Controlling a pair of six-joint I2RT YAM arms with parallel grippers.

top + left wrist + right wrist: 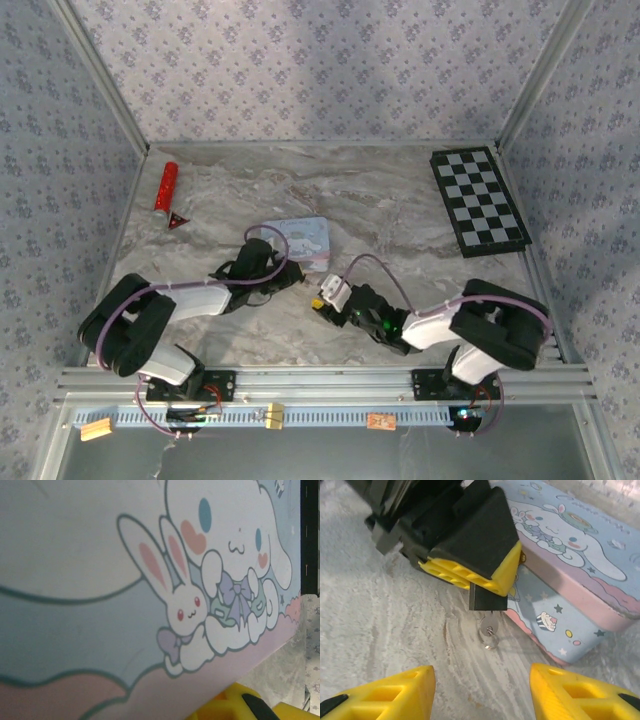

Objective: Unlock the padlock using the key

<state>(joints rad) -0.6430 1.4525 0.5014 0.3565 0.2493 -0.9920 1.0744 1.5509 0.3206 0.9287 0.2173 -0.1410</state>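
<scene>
Pinched the padlock (488, 599) in the left gripper (487, 582), dark body poking out beneath it, key (487, 628) apparently seated in its underside. Hung the right gripper (480, 690) spread and empty just short of the key, tin (580, 570) behind it. Judged the turn and shackle release not yet done.

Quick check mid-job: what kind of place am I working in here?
Probably a staged robot test cell, not a home: a marble-look tabletop, patterned wall panels boxing it in, and an aluminium rail at the near edge.
</scene>
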